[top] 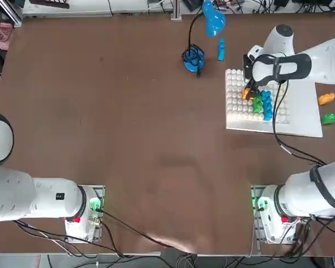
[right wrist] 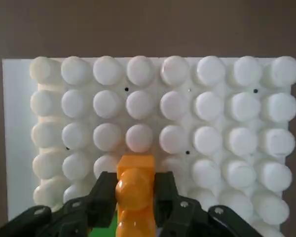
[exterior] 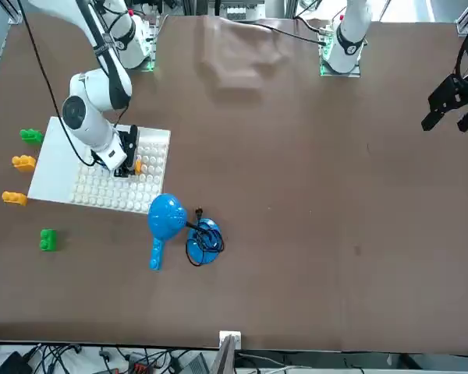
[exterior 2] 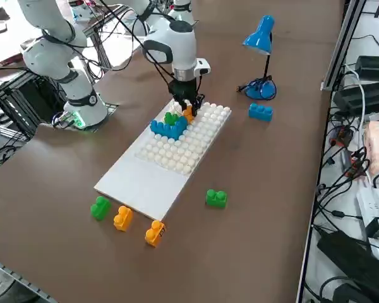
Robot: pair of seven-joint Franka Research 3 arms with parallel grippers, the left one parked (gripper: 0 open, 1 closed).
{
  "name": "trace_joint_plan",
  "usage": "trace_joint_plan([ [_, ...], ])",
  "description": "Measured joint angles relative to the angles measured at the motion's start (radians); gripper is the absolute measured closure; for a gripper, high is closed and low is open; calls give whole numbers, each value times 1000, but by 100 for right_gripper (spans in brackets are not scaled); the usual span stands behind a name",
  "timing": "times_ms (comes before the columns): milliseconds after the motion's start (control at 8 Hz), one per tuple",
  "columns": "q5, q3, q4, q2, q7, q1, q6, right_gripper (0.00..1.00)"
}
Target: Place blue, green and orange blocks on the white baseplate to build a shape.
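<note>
The broad brown desk (top: pixel 128 139) carries everything, and the working right arm reaches out over its far right part. Seen from overhead, the flat white rectangular baseplate (top: pixel 301 111) lies at about two o'clock from the desk's centre, its grid of raised round studs on the inner side and its smooth margin on the outer side. At about eleven o'clock from the plate stands a blue gooseneck lamp with a round base (top: pixel 204 33), with a loose blue brick (top: pixel 221 49) just beside it.

On the studs sits the shape so far (exterior 2: pixel 170 125): a row of glossy blue bricks with a green brick beside it. The right gripper (right wrist: pixel 134 197) hangs directly over the studded grid at the shape's far end, pointing straight down, its two black fingers (right wrist: pixel 104 190) clamped on a small glossy orange brick (right wrist: pixel 135 195).

In the wrist view the orange brick's long axis runs away from the gripper, along the stud rows, and its lower end is already down among the studs, with green showing right behind it. So, as I judge it, the coming move turns on pressing straight down, with the brick kept square to the grid.

Spare bricks wait off the plate near its outer side: an orange brick (top: pixel 326 99) and a green brick (top: pixel 330 118) in the overhead view.
</note>
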Motion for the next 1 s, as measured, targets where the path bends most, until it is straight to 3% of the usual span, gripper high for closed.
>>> trace_joint_plan([
  [1000,0,0,-1,15,0,-1,15,63],
])
